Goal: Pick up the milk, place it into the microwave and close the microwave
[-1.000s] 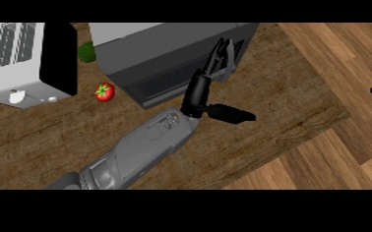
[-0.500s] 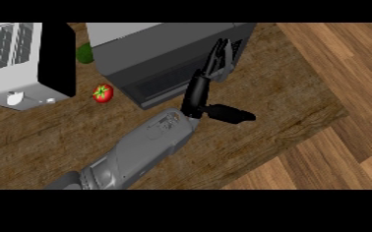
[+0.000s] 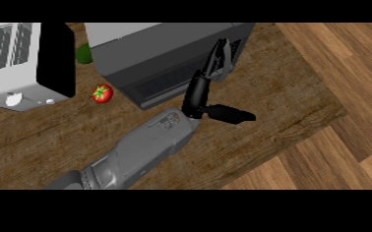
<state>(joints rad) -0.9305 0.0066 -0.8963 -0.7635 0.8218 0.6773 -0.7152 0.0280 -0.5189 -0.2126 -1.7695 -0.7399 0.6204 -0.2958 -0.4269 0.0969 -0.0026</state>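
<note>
The milk is not showing anywhere; the dark grey microwave (image 3: 170, 54) is sitting on the wooden bench (image 3: 276, 93) with its door shut. The left hand (image 3: 198, 96) is lying against the door, fingers (image 3: 218, 61) straight and together, thumb sticking out sideways. A tomato (image 3: 102, 94) is lying just left of the microwave, beside a toaster (image 3: 33, 64).

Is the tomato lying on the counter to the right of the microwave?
No, the tomato lies on the counter to the left of the dark microwave, between it and the white appliance.
</note>
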